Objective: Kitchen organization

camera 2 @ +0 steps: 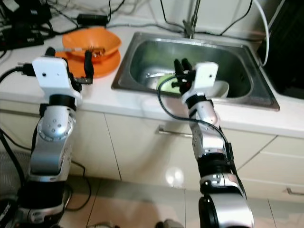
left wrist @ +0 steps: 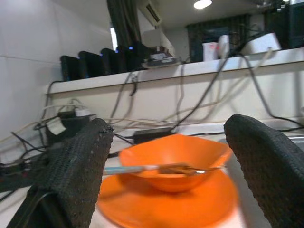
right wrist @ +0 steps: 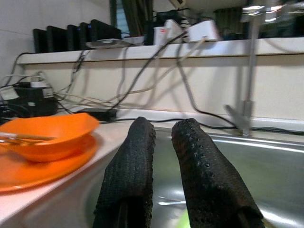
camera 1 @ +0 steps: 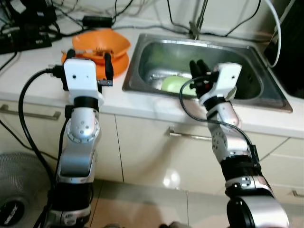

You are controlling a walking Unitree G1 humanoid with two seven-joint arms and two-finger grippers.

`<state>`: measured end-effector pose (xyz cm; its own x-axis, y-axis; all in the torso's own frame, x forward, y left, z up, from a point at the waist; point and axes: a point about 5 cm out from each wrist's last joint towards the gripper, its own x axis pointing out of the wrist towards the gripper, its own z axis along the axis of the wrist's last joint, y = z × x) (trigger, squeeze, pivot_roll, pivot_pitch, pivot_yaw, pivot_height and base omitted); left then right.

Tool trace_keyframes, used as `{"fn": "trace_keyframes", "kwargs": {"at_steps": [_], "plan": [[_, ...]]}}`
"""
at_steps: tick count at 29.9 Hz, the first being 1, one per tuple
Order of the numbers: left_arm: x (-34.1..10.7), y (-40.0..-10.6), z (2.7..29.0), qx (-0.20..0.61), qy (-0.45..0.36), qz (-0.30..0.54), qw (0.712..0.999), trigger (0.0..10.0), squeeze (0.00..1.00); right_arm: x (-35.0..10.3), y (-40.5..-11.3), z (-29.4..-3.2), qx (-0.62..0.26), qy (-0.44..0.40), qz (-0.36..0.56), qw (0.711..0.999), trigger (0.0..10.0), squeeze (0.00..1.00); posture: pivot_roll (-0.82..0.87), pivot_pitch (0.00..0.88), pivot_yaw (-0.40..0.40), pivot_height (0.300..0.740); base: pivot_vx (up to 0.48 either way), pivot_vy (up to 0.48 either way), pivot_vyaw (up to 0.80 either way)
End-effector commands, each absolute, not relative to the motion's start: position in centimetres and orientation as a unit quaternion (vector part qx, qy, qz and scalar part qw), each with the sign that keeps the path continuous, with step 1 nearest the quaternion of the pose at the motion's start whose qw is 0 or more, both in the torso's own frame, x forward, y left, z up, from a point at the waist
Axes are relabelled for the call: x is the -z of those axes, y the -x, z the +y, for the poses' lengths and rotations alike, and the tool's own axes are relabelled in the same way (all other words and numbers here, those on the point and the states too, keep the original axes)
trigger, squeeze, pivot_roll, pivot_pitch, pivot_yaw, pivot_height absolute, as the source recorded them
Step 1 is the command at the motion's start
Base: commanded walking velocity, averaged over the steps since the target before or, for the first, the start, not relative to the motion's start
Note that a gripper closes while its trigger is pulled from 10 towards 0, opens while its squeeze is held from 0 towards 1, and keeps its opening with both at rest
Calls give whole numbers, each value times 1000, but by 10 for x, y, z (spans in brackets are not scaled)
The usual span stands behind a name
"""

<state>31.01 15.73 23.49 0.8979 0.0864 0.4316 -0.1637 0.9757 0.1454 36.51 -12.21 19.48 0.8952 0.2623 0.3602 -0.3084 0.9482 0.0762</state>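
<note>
An orange bowl (camera 1: 102, 42) sits on an orange plate (camera 1: 119, 64) on the white counter, left of the sink. A metal utensil (left wrist: 156, 167) lies across the bowl's rim. My left gripper (left wrist: 168, 128) is held above the counter just in front of the bowl, open wide with nothing between its fingers (camera 1: 108, 65). My right gripper (camera 1: 198, 67) hovers over the front of the steel sink (camera 1: 142, 52), shut with nothing in it. In the sink lie a pale green dish (camera 1: 172, 84) and a white bowl (camera 2: 221, 89), partly hidden by the right wrist.
A faucet (camera 1: 197, 23) stands behind the sink. Cables and a black power adapter (camera 1: 97, 20) crowd the back of the counter. A dark appliance (camera 1: 290, 52) stands right of the sink. Cabinet fronts with a handle (camera 1: 190, 135) are below, and a grey mesh object (camera 1: 19, 190) is on the floor.
</note>
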Motion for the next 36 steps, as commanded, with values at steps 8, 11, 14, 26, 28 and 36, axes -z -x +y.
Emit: {"fn": "trace_keyframes", "kwargs": {"at_steps": [8,11,14,26,28,36], "plan": [[-238,-310,159,-68,-93,-218,969,10000,0,-199,-365,-114,-158,-74,-179,968,10000,0,18,95,-51,740,370,0,0],[-238,-310,159,-67,-93,-219,969,10000,0,-199,-365,-114,-158,-75,-179,968,10000,0,18,95,-51,740,371,0,0],[-239,-310,160,-68,-93,-219,969,10000,0,-199,-365,-114,-158,-75,-179,968,10000,0,20,97,-50,740,371,0,0],[-239,-310,159,-67,-94,-219,969,10000,0,-199,-365,-114,-158,-77,-179,968,10000,0,19,96,-49,740,372,0,0],[-239,-310,159,-65,-95,-221,968,10000,0,-199,-365,-114,-158,-77,-179,968,10000,0,19,95,-50,740,368,0,0],[-243,-308,156,-57,-92,-238,965,10000,0,-200,-366,-114,-158,-78,-181,968,10000,0,20,96,-50,740,45,0,0]]}}
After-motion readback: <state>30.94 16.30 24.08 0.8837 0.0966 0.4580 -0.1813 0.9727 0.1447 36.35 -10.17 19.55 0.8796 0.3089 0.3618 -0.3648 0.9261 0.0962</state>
